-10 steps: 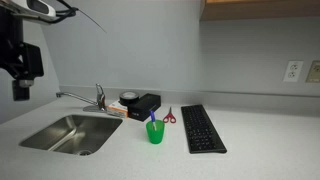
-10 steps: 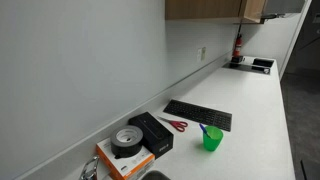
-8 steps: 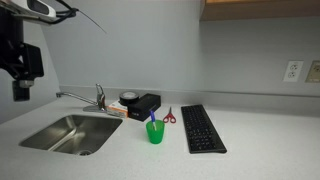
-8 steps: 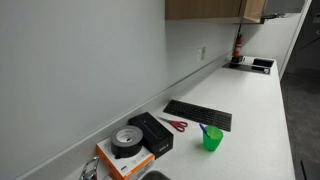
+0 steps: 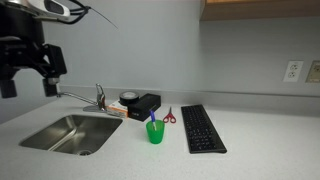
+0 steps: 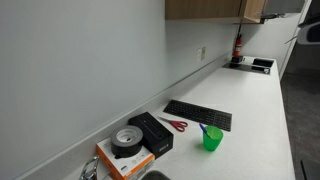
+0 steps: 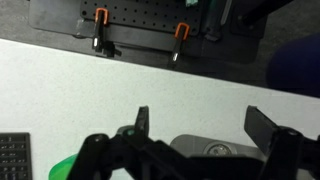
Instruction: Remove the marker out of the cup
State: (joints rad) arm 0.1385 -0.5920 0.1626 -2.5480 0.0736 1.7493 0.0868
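The green cup (image 5: 155,132) stands upright on the white counter, between the sink and the keyboard. The marker (image 5: 152,118) stands in it, its blue end poking above the rim. Both also show in an exterior view, cup (image 6: 212,140) and marker (image 6: 203,128). My gripper (image 5: 30,86) hangs high at the far left, above the sink and well away from the cup, open and empty. In the wrist view the jaws (image 7: 205,125) are spread wide with nothing between them, and the cup's edge (image 7: 65,168) shows at the bottom left.
A black keyboard (image 5: 203,128) lies beside the cup. Red-handled scissors (image 5: 169,116) lie behind it. A black box (image 5: 147,102) and a tape roll (image 5: 128,99) on an orange box sit by the wall. The steel sink (image 5: 70,133) and faucet (image 5: 85,96) are under the gripper.
The gripper has turned and shifted a little toward the cup; both fingers now show spread apart. The cup, marker and other things have not moved.
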